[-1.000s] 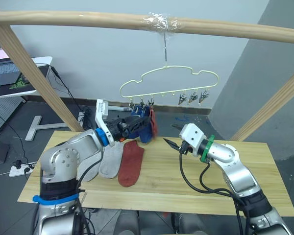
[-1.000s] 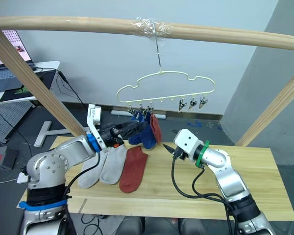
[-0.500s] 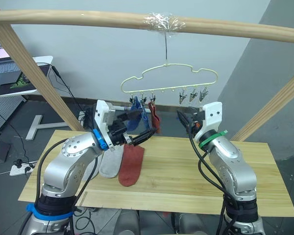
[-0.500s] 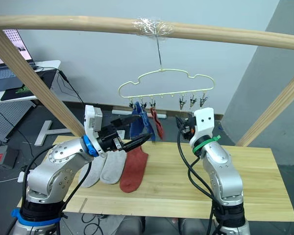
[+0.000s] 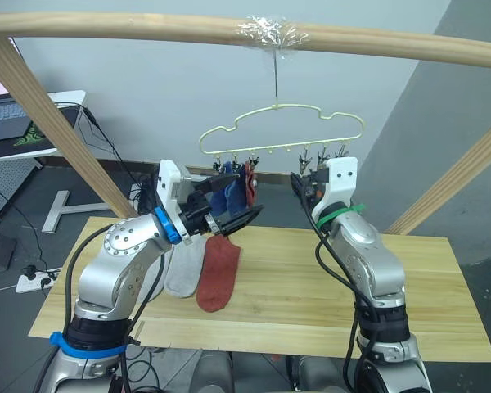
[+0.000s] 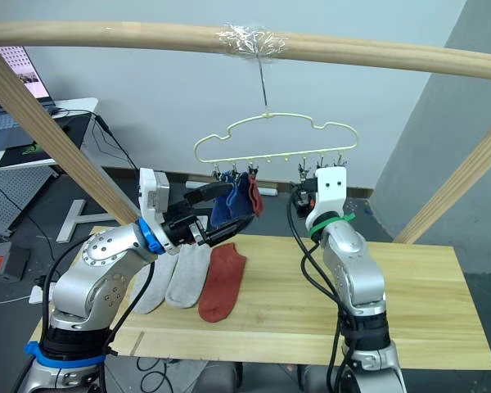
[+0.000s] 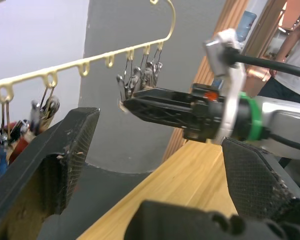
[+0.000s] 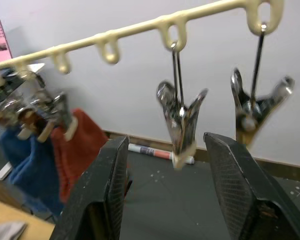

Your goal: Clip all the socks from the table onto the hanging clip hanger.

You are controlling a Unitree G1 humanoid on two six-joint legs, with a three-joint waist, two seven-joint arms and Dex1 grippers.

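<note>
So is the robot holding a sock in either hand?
No. The left gripper and right gripper are both open and hold nothing; the right one is at a clip.

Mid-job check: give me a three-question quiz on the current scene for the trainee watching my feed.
1. How many socks lie flat on the table?
2. True or false: the left tool is shut on a sock.
3. On the clip hanger, which colour is the hanging sock nearest the free clips?
A. rust red
B. light grey
C. blue

Key: 1. Three: two light grey and one rust red. 2. False: it is open and empty. 3. A.
</note>
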